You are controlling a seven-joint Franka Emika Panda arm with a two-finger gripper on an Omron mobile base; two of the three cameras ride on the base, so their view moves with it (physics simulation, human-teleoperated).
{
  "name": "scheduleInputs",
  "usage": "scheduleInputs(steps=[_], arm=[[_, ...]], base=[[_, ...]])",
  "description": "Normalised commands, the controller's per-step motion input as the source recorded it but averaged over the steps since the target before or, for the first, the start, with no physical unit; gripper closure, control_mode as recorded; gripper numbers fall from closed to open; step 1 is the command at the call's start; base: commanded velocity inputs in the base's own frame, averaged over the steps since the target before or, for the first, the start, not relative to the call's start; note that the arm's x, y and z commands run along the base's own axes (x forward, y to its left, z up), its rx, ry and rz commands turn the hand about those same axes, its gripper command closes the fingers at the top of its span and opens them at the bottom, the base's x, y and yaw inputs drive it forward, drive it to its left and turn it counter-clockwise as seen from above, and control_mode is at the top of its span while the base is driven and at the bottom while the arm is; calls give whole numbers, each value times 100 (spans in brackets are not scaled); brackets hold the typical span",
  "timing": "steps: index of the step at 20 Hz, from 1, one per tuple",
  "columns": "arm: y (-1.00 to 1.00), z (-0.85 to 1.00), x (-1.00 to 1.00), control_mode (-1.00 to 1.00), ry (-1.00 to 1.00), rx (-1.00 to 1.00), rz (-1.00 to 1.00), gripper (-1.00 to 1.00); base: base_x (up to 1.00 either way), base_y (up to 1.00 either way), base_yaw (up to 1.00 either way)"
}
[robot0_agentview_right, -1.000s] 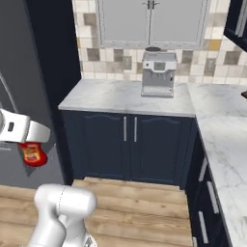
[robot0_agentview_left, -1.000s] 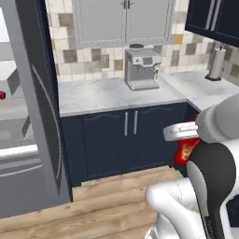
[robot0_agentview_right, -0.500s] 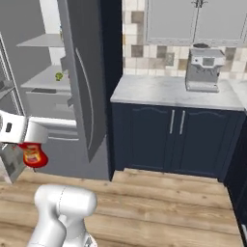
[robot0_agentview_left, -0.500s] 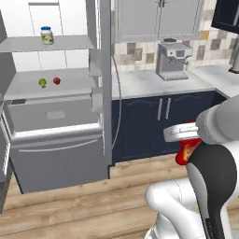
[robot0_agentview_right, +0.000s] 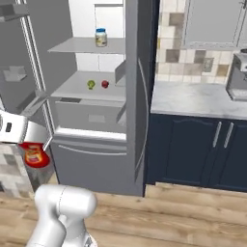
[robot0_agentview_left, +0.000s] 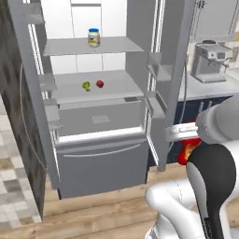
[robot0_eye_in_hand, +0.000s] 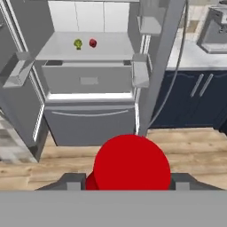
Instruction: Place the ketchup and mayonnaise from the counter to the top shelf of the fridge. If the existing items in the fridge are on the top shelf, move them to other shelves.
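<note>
So the gripper (robot0_eye_in_hand: 128, 181) has its fingers clamped around the ketchup (robot0_eye_in_hand: 131, 163), holding it out in front of the open fridge (robot0_agentview_left: 100, 154), well above the wood floor (robot0_eye_in_hand: 186, 150). Further back, the broccoli floret (robot0_agentview_left: 86, 86) and red ball (robot0_agentview_left: 100, 84) sit side by side on the middle shelf (robot0_agentview_left: 116, 88); mayonnaise (robot0_agentview_left: 94, 37) is up on the top shelf (robot0_agentview_left: 70, 46)

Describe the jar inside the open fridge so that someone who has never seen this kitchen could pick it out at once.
Start at the open fridge left of the marble counter and find its top shelf. The mayonnaise stands alone there: a squat pale-yellow jar with a blue lid. On the shelf below lie a yellow-green floret and a red ball, both smaller and lidless.
</note>
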Motion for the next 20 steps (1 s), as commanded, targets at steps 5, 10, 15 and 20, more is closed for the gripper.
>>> scheduleInputs(steps=[5,10,15,20], arm=[[0,0,0,100,0,0,0,100],[0,0,0,100,0,0,0,100],[0,0,0,100,0,0,0,100],[0,0,0,100,0,0,0,100]], base=[[78,90,0],[84,31,0],[62,-16,0],[49,-17,0]])
